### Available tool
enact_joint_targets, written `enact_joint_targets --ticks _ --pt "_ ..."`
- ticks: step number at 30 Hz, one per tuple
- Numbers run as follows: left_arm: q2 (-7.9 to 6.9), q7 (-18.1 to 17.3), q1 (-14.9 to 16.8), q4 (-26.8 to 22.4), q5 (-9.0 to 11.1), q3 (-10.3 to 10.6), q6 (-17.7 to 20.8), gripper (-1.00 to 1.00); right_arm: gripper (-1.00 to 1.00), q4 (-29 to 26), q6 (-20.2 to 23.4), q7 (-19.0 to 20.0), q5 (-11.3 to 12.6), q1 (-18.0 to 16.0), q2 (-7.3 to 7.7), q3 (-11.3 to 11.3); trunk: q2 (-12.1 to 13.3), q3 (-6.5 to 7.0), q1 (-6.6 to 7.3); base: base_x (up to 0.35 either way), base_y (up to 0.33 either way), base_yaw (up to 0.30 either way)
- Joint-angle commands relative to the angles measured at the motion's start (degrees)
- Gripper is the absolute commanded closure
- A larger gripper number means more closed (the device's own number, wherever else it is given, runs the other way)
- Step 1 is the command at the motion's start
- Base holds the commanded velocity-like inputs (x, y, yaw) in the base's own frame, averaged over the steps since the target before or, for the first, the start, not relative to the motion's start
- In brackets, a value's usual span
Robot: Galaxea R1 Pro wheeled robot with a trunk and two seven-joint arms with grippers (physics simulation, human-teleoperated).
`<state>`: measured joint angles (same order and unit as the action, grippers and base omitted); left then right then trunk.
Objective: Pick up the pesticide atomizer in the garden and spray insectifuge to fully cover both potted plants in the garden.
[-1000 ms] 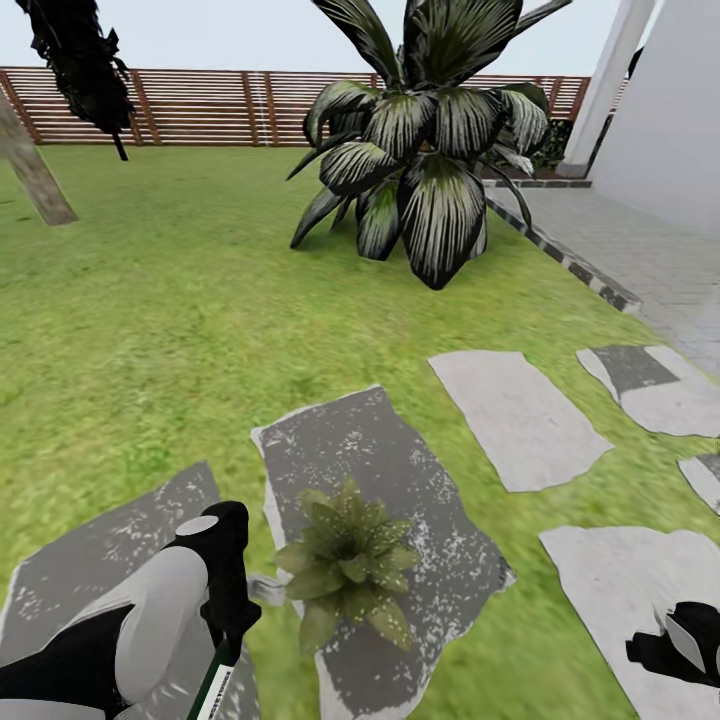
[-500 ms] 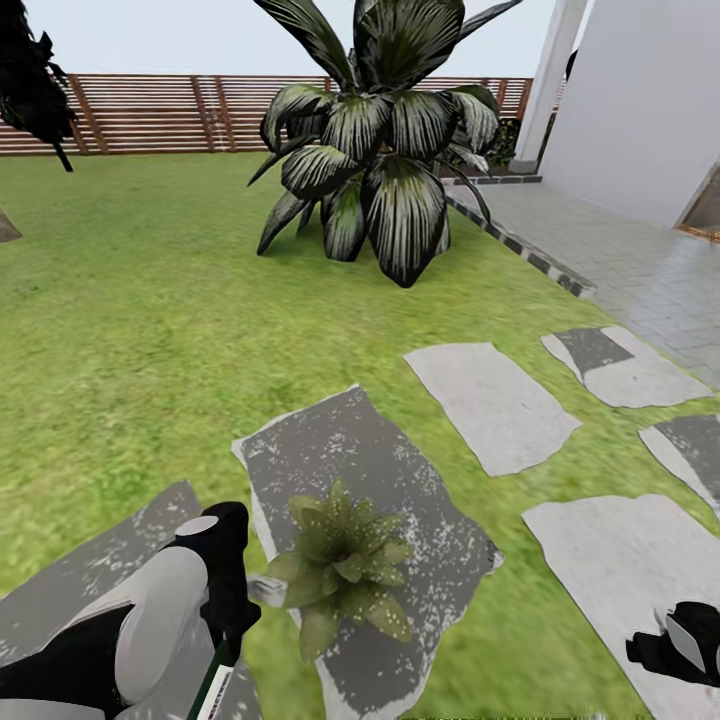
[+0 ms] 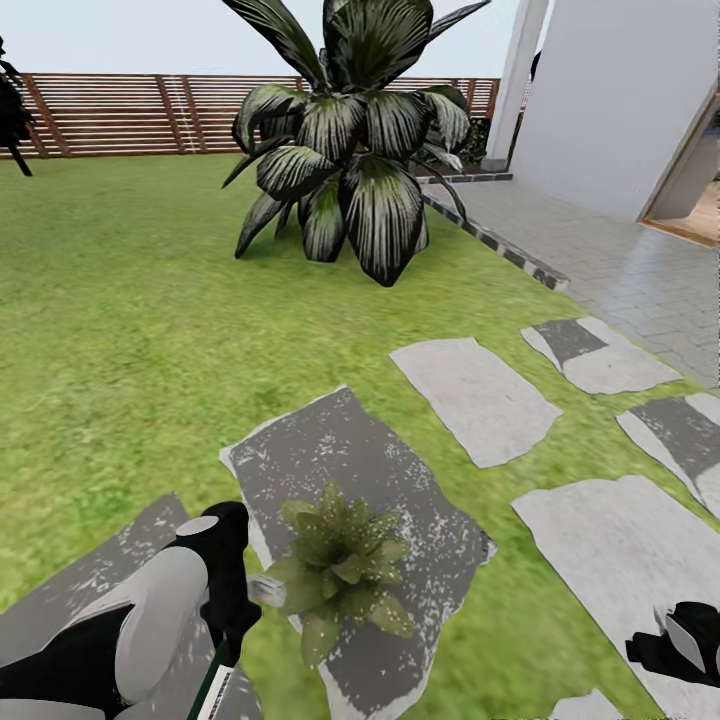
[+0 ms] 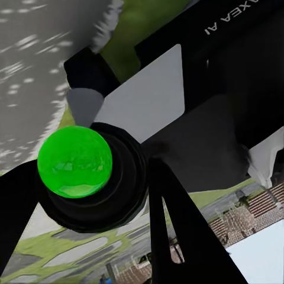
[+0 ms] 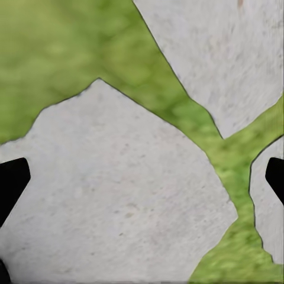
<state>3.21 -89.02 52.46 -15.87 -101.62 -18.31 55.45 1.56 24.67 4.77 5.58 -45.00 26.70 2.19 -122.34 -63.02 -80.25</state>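
The pesticide atomizer (image 3: 215, 690) sits clamped in the left gripper (image 3: 228, 640) at the near left, dark-green body and white label poking out below. Just right of it, a potted plant (image 3: 340, 570) stands on a dark stone slab (image 3: 350, 470). The right gripper (image 3: 690, 640), near right, hangs with fingers spread over pale slabs (image 5: 118, 195) and lawn (image 3: 130, 320).

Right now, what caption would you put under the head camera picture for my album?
Left pincer holding the pesticide atomizer beside a small potted plant on a grey stone slab.
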Motion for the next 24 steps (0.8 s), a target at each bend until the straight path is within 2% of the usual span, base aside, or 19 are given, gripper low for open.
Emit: enact_joint_targets --ticks 1,14,24 --pt "0.04 -0.45 0.01 -0.06 -0.60 -0.37 0.61 1.00 -1.00 0.11 0.06 0.12 0.58 -0.09 0.02 0.27 -0.02 -0.03 0.01 0.000 0.307 -0.127" --pt "0.04 -0.45 0.01 0.17 -0.60 -0.40 0.62 1.00 -1.00 0.11 0.09 0.16 0.58 -0.09 0.05 0.27 -0.02 0.27 0.01 0.000 0.276 -0.247" --pt "0.04 -0.45 0.01 0.22 -0.60 -0.40 0.56 1.00 -1.00 0.11 0.09 0.15 0.58 -0.09 0.03 0.27 -0.02 0.48 0.01 0.000 0.018 -0.268"
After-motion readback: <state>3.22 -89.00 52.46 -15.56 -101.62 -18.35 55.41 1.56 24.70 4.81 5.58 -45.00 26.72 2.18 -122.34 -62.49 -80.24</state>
